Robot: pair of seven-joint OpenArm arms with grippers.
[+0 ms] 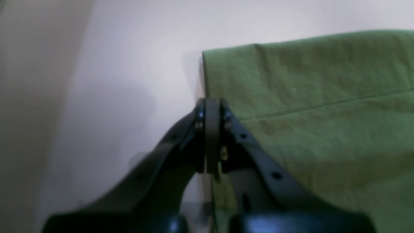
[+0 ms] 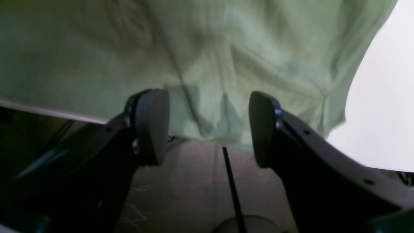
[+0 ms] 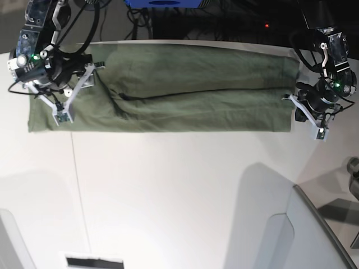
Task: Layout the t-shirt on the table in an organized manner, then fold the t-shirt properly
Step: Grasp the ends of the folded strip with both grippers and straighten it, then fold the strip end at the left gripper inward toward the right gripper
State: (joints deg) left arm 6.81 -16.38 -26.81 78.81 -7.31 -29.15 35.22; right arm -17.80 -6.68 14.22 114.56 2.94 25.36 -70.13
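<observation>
The olive-green t-shirt (image 3: 185, 89) lies folded lengthwise as a long flat band across the far side of the white table (image 3: 179, 190). My left gripper (image 3: 305, 106) sits at the band's right end. In the left wrist view it (image 1: 212, 108) is shut and empty just above the t-shirt's (image 1: 307, 97) edge, a little below a corner. My right gripper (image 3: 53, 92) is over the band's left end. In the right wrist view it (image 2: 207, 129) is open and empty, with the wrinkled t-shirt (image 2: 210, 58) just beyond its fingertips and the cloth's edge between them.
A grey-white raised panel with a dark rim (image 3: 305, 235) stands at the front right. Another pale panel (image 3: 8, 241) is at the front left. A thin dark seam (image 3: 81, 202) runs down the table. Cables and dark equipment (image 3: 168, 17) lie behind the far edge.
</observation>
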